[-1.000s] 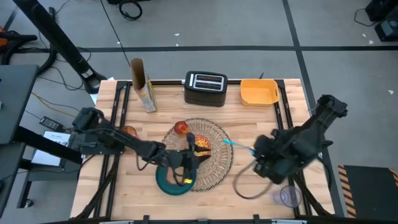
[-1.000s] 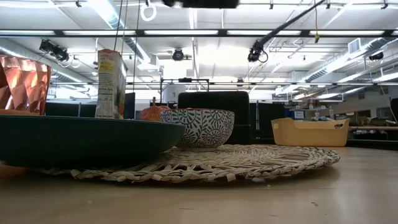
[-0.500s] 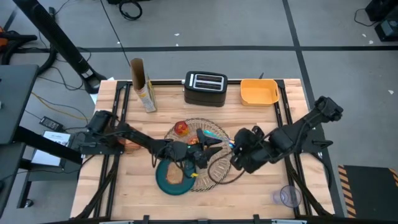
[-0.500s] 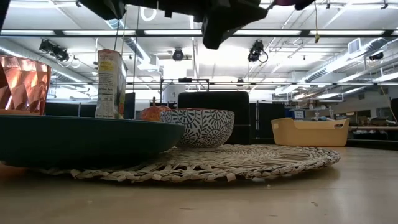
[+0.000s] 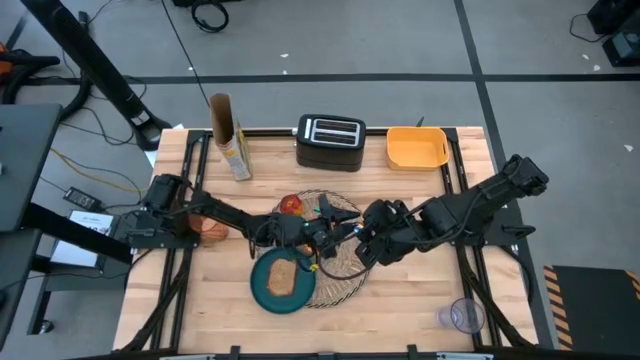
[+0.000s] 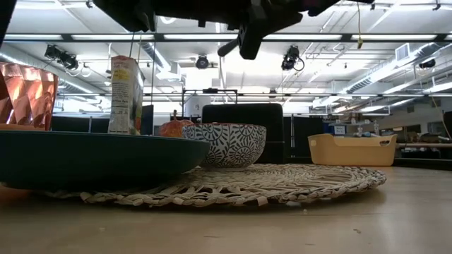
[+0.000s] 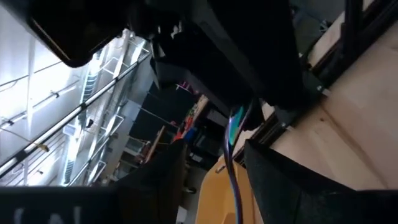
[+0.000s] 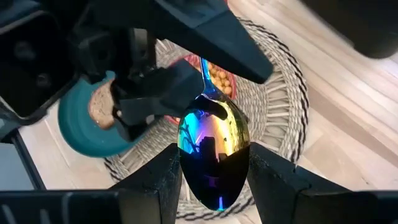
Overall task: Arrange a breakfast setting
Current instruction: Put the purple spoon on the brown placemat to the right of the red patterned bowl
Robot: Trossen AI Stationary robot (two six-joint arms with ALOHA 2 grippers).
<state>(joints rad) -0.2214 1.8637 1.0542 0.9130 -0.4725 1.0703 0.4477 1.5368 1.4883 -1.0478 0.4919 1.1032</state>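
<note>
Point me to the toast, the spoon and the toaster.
toast slice (image 5: 282, 277), high view, middle of the slice on the plate
spoon (image 8: 213, 139), right wrist view, shiny bowl of the spoon
black toaster (image 5: 329, 142), high view, top with the slots

— What moved over the last second?
— The right gripper (image 5: 358, 240) swung in from just right of the placemat to above it, gripping the spoon (image 8: 212, 137).
— And the left?
— The left gripper (image 5: 318, 235) lifted off the plate (image 5: 263, 293) toward the mat's centre, uncovering the toast (image 5: 282, 279) on the plate.
</note>
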